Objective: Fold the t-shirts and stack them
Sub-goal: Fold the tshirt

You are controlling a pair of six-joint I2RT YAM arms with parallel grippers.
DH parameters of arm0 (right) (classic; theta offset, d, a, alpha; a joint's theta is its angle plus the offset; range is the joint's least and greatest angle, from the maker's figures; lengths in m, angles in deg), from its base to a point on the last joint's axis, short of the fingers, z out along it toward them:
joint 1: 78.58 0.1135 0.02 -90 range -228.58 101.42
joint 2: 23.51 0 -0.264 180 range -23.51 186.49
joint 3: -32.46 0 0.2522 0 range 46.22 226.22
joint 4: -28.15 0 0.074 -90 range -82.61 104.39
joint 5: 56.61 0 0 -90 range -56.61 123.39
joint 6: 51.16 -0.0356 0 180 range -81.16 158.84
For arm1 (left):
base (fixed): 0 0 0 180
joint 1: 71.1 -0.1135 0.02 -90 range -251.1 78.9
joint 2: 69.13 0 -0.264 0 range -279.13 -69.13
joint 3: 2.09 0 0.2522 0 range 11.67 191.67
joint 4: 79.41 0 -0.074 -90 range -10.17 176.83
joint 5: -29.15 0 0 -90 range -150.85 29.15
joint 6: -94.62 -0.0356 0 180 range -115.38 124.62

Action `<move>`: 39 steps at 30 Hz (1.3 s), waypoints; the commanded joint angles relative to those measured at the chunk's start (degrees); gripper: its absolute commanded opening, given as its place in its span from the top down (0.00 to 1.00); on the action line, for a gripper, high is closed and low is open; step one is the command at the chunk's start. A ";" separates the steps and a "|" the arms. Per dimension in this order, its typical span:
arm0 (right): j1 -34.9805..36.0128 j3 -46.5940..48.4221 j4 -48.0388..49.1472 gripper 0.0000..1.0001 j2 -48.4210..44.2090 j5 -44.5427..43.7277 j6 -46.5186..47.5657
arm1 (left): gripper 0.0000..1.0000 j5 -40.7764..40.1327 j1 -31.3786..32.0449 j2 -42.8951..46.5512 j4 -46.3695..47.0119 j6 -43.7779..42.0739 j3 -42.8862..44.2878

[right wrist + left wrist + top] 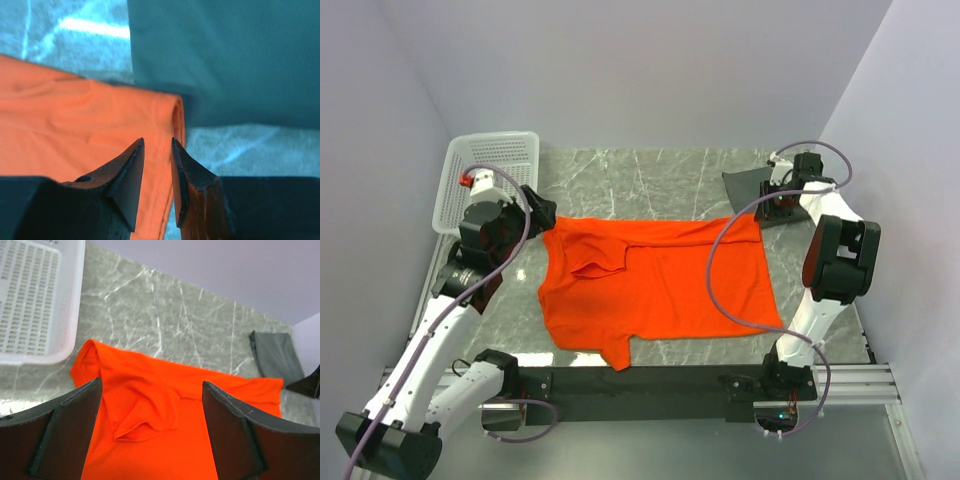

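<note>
Nearest me, the orange t-shirt (660, 290) lies spread across the middle of the table (650, 170), with one sleeve poking toward the arm bases. Its far strip is doubled back over itself. Above its far left corner, my left gripper (151, 385) hangs with jaws wide apart and nothing in them. At the far right corner, my right gripper (157, 142) has its jaws nearly together over the doubled edge. No cloth is pinched there. Beyond, the dark grey t-shirt (745, 185) lies flat just beside that corner, and the white basket (490, 150) sits far left. I judge the first fold is laid. The next move calls for fresh grips on both sides, with the edges kept aligned.
</note>
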 commanded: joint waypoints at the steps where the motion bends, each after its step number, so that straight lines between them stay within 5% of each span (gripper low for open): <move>1: 0.41 4.51 -1.71 0.65 2.49 2.30 -1.32 | 0.14 0.84 -0.30 2.27 -3.63 -1.91 -3.66; 9: 0.41 7.69 -3.04 0.65 7.24 0.90 -2.02 | 0.14 0.58 -0.30 7.37 -6.18 -1.38 -7.45; 12: 0.33 7.33 -2.69 0.80 7.16 1.16 -2.11 | 0.14 0.58 -0.30 8.16 -6.79 -1.29 -7.54; 13: 0.32 6.72 -2.42 0.92 6.98 0.29 -2.28 | 0.14 0.58 -0.30 8.25 -6.88 -1.29 -7.71; 16: 0.32 4.88 0.30 1.00 5.23 -3.39 -3.16 | 0.14 0.84 -0.30 8.69 -6.97 -1.03 -7.98; 27: 0.41 4.61 -0.58 1.00 4.35 -9.11 -2.90 | 0.14 4.71 -0.30 8.87 -6.09 2.04 -9.73; 29: 0.41 4.00 -0.40 0.88 3.38 -9.56 -2.81 | 0.14 6.02 -0.30 8.95 -5.74 3.62 -10.35; 31: 0.41 3.82 -0.40 0.66 2.41 -10.26 -2.64 | 0.14 6.73 -0.30 8.78 -5.74 5.03 -10.97; 34: 0.41 2.86 -0.13 0.52 -2.66 -11.76 -1.59 | 0.14 8.13 -0.30 8.60 -7.32 9.07 -11.05; 39: 0.41 -2.85 -2.76 0.46 -14.01 -5.63 10.95 | 0.16 12.52 -0.39 8.60 -15.29 17.42 -10.79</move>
